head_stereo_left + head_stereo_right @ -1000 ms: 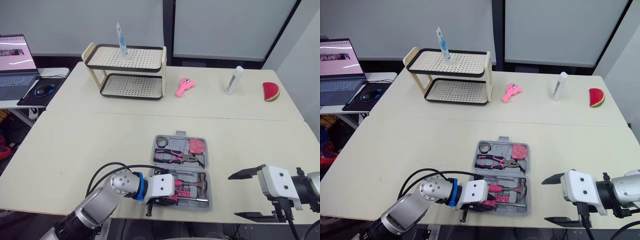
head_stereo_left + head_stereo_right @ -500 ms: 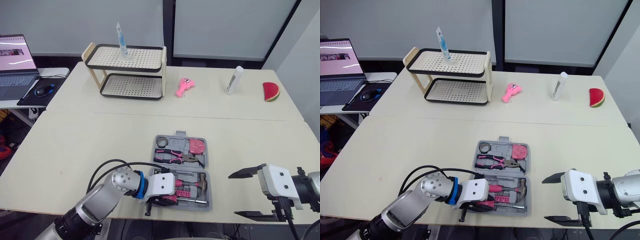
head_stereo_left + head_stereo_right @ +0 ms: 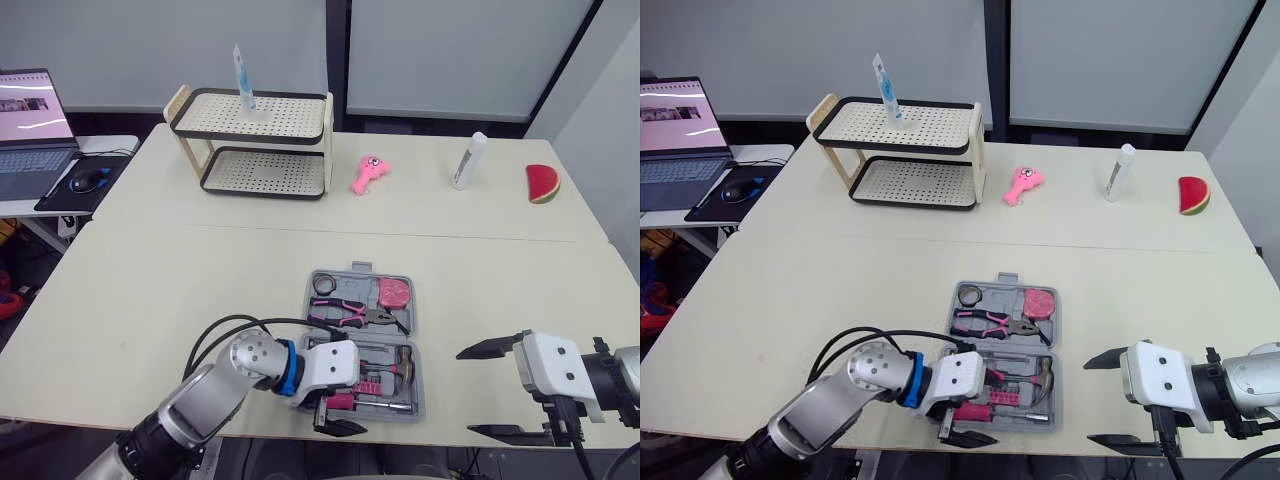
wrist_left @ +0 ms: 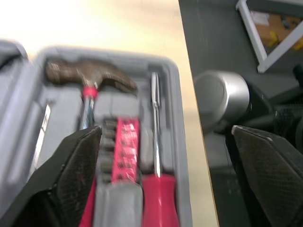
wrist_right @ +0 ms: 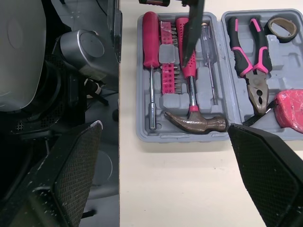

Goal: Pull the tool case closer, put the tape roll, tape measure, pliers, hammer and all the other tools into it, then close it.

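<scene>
The grey tool case (image 3: 361,268) lies open flat by the table's front edge. Its far half holds the tape roll (image 3: 322,285), pink-handled pliers (image 3: 350,312) and pink tape measure (image 3: 394,292). The near half holds the hammer (image 3: 400,362), a pink bit holder (image 4: 125,151) and a red-handled screwdriver (image 4: 158,208). My left gripper (image 3: 338,418) is open over the case's near left corner, its fingers spread either side of the screwdriver. My right gripper (image 3: 495,390) hangs open and holds nothing, to the right of the case at the table edge.
A two-tier rack (image 3: 255,145), a pink toy (image 3: 368,172), a white bottle (image 3: 468,160) and a watermelon slice (image 3: 542,184) stand along the far side. A laptop (image 3: 30,130) sits on a side table at the left. The table's front edge runs just beside the case.
My left gripper's fingers have spread apart from nearly shut and shifted slightly right over the case's near corner. The right arm and the case have not moved.
</scene>
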You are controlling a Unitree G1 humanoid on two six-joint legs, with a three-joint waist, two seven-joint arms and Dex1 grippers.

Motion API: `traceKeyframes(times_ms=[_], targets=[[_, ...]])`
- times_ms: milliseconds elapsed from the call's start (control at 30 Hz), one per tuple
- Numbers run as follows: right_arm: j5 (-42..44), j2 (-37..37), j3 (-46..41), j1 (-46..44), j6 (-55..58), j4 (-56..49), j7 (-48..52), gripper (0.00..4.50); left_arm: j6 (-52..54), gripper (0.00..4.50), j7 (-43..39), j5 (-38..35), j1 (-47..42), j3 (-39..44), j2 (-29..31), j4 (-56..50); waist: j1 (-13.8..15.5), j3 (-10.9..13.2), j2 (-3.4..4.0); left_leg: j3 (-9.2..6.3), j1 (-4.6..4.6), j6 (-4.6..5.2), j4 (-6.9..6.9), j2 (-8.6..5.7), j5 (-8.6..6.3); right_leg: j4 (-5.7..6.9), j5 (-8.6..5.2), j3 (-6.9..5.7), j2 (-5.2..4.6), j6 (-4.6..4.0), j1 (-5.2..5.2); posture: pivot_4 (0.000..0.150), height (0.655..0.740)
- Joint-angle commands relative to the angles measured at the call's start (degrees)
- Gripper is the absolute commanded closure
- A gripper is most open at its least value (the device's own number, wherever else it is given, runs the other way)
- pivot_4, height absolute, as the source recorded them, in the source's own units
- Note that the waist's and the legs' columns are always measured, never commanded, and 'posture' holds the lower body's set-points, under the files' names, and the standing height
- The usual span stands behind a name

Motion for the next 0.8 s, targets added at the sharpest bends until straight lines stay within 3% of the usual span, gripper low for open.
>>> traceKeyframes(times_ms=[33,67,167,567,800], targets=[[0.3,0.2,-1.5,0.1,0.0,-1.7,-0.6,0.00,-3.6,0.04,-2.3,-4.0,-0.9,6.4,2.5,-1.0,-0.2,0.0,0.00,-0.01,0.01,0.00,-0.02,0.01,0.00,0.00,0.00,0.00,0.00,0.00,0.00,0.150,0.7350],[0.3,0.2,-1.4,0.1,0.1,-1.8,-0.8,0.00,-4.8,0.04,-3.7,-5.1,-0.6,7.5,3.6,-0.3,-0.2,0.0,0.00,-0.01,0.03,0.00,-0.04,0.01,0.00,0.00,0.00,0.00,0.01,-0.01,-0.01,0.150,0.7350],[0.5,0.5,-1.1,-0.1,0.1,-2.0,-1.3,0.00,-8.6,0.64,-7.7,-6.2,0.4,8.5,7.4,1.7,-0.1,0.0,0.01,0.00,0.03,0.00,-0.06,0.02,0.00,-0.01,-0.01,0.01,0.01,-0.01,-0.03,0.150,0.7350],[1.0,0.5,-0.6,-0.3,0.2,-2.2,-2.1,0.00,-15.5,4.46,-10.4,-2.0,2.4,4.6,9.2,6.4,0.0,0.0,-0.01,0.01,-0.06,0.00,-0.02,0.00,0.00,-0.05,-0.01,-0.01,-0.01,-0.01,-0.06,0.150,0.7350],[1.1,0.5,-0.2,-0.5,0.5,-2.5,-2.3,0.00,-17.2,4.46,-8.7,1.5,1.9,2.0,6.5,9.7,0.0,0.0,0.00,0.01,-0.06,0.00,-0.01,0.00,0.00,-0.03,-0.01,-0.01,-0.01,-0.01,-0.06,0.150,0.7350]])
